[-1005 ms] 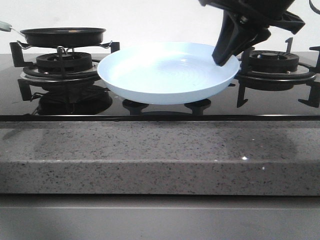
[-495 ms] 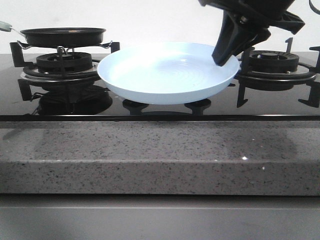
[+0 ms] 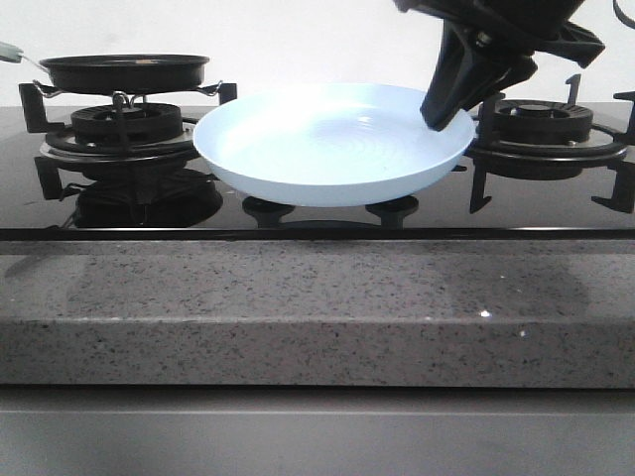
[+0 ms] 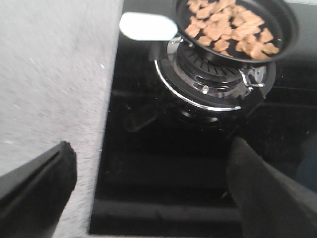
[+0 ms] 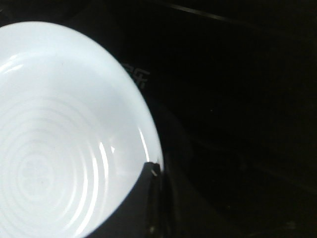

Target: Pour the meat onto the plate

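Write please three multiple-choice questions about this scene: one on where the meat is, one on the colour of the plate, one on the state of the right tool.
1. Where is the meat?
A. In the black pan on the left burner
B. On the plate
C. On the grey counter

2. What colour is the plate?
A. Red
B. Pale blue-white
C. Black

3. What is the right tool doing?
A. Hanging far from everything
B. Gripping the pan handle
C. Gripping the plate's rim

Answers: 1 A, the left wrist view shows the chunks in the pan; 2 B, pale in the front and right wrist views; 3 C, a finger sits on the rim.
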`<state>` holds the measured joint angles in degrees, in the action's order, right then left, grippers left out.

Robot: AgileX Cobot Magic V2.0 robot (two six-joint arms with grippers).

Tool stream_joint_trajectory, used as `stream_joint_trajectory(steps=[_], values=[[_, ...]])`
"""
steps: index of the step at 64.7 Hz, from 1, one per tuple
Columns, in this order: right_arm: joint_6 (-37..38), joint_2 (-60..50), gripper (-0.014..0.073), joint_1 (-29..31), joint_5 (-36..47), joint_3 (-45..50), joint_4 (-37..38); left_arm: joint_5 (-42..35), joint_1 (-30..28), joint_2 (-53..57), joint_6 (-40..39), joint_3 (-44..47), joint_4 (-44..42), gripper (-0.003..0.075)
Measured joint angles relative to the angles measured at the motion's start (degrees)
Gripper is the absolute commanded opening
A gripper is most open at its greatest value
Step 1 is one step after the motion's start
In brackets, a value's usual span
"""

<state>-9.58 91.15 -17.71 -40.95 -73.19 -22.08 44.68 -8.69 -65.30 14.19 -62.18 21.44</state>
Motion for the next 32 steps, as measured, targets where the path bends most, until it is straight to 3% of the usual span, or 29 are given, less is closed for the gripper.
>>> stream_joint_trajectory(steps=[13, 32], values=[[0.0, 0.0, -0.0111, 0.0, 0.0, 0.0, 0.0, 3.7, -6.4, -9.9, 10.8, -5.1, 18.8, 0.0606], [0.0, 0.0, -0.0111, 0.0, 0.0, 0.0, 0.0, 4.3, -9.5, -21.7, 14.1, -11.0, 33.1, 0.0606]])
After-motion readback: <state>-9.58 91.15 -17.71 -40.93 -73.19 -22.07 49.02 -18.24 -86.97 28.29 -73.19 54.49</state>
